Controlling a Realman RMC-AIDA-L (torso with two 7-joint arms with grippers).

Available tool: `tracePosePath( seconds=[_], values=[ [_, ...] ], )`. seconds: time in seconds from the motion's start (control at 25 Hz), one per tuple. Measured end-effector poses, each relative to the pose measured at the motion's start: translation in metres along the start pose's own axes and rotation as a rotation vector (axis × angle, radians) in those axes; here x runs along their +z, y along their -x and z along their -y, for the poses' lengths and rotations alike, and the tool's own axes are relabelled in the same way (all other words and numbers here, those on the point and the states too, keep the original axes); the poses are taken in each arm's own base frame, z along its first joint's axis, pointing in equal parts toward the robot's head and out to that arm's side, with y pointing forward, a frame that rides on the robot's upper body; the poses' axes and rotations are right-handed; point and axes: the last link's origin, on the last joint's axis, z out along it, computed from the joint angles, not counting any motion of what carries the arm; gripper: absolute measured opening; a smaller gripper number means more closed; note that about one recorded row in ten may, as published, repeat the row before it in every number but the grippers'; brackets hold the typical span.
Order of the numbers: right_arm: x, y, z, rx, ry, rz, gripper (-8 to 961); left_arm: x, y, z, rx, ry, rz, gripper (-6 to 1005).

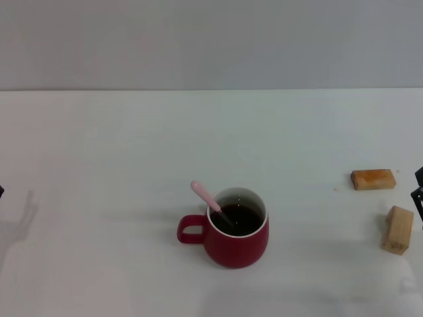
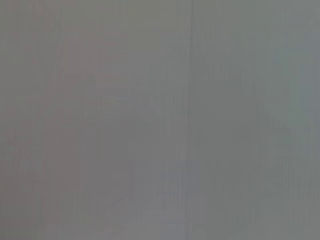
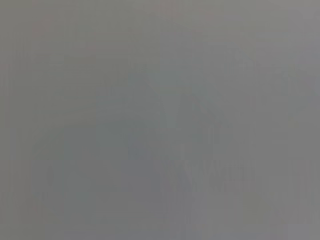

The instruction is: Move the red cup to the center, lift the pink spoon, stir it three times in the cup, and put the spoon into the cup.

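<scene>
White table (image 1: 132, 165): pink spoon (image 1: 210, 201) leans in red cup (image 1: 236, 236); both grippers at edges, jaws unreadable.

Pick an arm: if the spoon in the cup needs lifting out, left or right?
Left, probably. The pink spoon leans out of the red cup toward the robot's left, as does the cup's handle. The left pincer and right pincer both sit at the view's edges.

Pink spoon (image 1: 205, 196) leaning inside red cup (image 1: 236, 246)
</scene>
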Motion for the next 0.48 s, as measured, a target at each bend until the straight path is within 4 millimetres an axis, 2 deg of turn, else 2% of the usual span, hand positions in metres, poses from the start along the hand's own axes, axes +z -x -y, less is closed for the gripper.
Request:
tracePosePath(
  seconds=[0.48],
  values=[
    [-0.0021, 0.0008, 0.0005, 0.0, -0.003, 0.004, 617, 0.0003, -0.0001, -0.0009, -0.002, 0.003, -0.001, 846]
  ],
)
